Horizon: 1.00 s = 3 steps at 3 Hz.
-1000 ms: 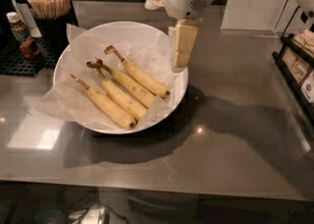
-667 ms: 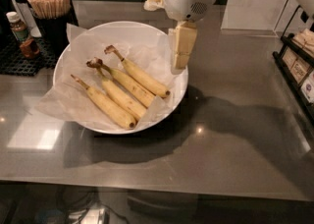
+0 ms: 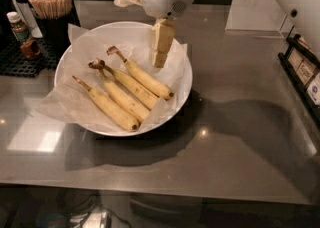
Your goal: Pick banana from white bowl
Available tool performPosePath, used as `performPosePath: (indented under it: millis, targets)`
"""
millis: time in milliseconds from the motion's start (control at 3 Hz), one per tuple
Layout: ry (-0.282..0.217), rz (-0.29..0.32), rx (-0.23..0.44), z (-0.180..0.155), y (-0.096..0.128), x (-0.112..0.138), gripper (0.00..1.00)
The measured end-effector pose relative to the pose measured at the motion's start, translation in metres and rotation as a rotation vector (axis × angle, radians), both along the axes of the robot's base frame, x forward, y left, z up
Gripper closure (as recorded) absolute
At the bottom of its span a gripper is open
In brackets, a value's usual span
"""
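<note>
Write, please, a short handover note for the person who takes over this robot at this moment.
Gripper: hangs over the far right part of the white bowl, empty, apparently touching no fruit.
Banana: lies in the bowl on the paper, rightmost of four, just below and left of the gripper.
Done: approach only.
Left: descend, grasp the banana, lift it out.

The yellow banana (image 3: pixel 145 78) lies flat near the white bowl's (image 3: pixel 186 89) right rim, its frayed brown stem pointing back. The gripper (image 3: pixel 159 61) hangs over the bowl's back-right part.
</note>
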<state>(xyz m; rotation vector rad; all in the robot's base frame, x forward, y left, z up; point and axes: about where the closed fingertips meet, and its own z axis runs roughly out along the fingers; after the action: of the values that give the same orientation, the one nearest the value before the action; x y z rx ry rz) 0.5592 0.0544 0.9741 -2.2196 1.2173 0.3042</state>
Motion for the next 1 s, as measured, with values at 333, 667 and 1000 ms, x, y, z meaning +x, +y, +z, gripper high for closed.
performPosePath:
  millis: [333, 667, 1000]
  targets:
    - [-0.002, 0.007, 0.009, 0.0022, 0.002, 0.0003, 0.0]
    - [-0.002, 0.007, 0.009, 0.0022, 0.0021, 0.0003, 0.19]
    - [-0.002, 0.007, 0.009, 0.0022, 0.0021, 0.0003, 0.42]
